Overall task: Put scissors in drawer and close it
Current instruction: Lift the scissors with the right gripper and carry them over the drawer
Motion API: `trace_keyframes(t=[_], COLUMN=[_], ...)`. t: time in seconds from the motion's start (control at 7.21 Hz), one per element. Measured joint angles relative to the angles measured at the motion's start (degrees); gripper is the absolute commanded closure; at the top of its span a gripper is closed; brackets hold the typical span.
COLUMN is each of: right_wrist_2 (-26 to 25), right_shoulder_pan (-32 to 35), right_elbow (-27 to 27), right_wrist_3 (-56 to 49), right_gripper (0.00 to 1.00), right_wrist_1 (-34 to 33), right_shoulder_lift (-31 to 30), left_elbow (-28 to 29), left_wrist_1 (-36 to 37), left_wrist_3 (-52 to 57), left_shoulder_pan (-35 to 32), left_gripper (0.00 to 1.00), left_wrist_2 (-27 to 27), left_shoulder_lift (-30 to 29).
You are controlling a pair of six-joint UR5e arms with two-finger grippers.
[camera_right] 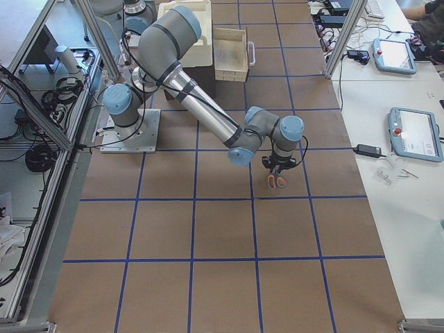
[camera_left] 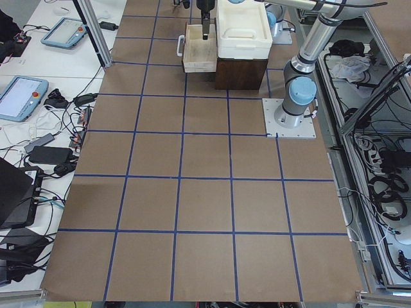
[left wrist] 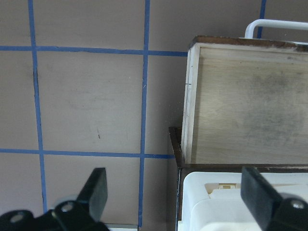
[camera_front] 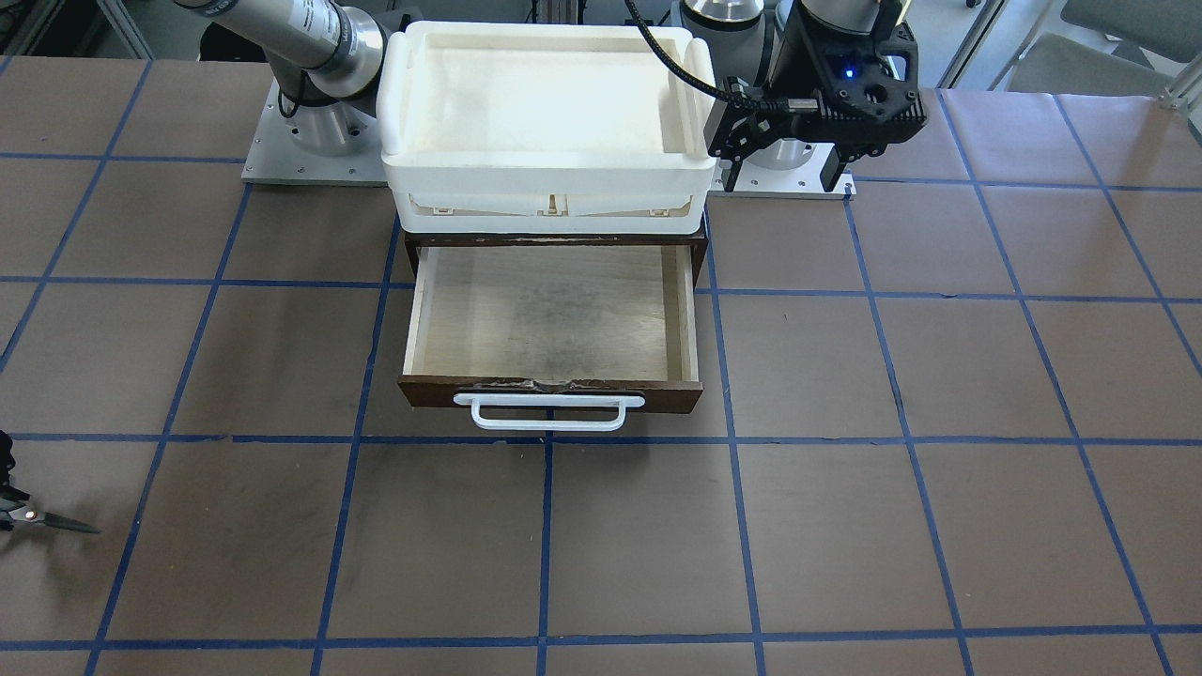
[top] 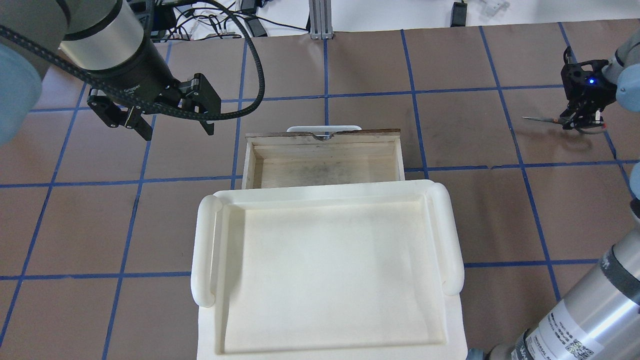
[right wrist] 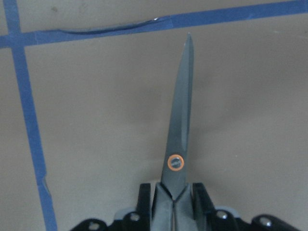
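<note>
The scissors (right wrist: 180,120) are clamped near their pivot in my shut right gripper (right wrist: 172,204), dark blades pointing away from the wrist just over the brown table. In the overhead view the scissors (top: 542,119) are at the far right, blades aimed toward the drawer, with the right gripper (top: 580,119) on them. The orange-lined handles (camera_right: 276,182) show below the gripper in the right side view. The drawer (camera_front: 554,390) is pulled out, its pale interior bare, white handle (camera_front: 549,411) in front. My left gripper (top: 177,131) hangs open beside the drawer's left side, holding nothing.
A white plastic tray (camera_front: 545,169) sits on top of the dark cabinet behind the drawer (top: 325,150). Brown table with a blue tape grid spreads between the drawer and the scissors (camera_front: 47,519). Both arm bases stand behind the cabinet.
</note>
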Motion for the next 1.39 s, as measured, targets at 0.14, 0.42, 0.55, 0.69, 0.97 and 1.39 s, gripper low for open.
trace_keyframes(t=[0.14,0.42,0.55,0.69,0.97,1.39], right_wrist_2=[0.0,0.1,-0.1,-0.4,-0.5,-0.7], right_shoulder_pan=[0.7,2.8,5.2,8.2,15.5,30.6], right_elbow=[0.0,0.4,1.2,2.4,4.0,4.4], right_wrist_3=[0.3,1.4,3.2,6.4,14.7,31.7], right_gripper=[1.00,1.00,1.00,1.00,1.00,1.00], right_wrist_1=[2.3,9.4,12.1,13.6,15.1,17.2], right_shoulder_lift=[-2.8,-9.7,-13.6,-16.8,-21.0,-23.3], left_elbow=[0.0,-0.1,-0.1,-0.1,-0.1,-0.2], left_wrist_1=[0.0,0.0,0.0,0.0,-0.1,0.0], left_wrist_3=[0.0,0.0,0.0,0.0,0.0,0.0], left_shoulder_pan=[0.0,0.0,0.0,0.0,0.0,0.0], left_gripper=[0.00,0.00,0.00,0.00,0.00,0.00], left_wrist_2=[0.0,0.0,0.0,0.0,0.0,0.1], left_shoulder_lift=[0.0,0.0,-0.1,-0.1,0.0,0.0])
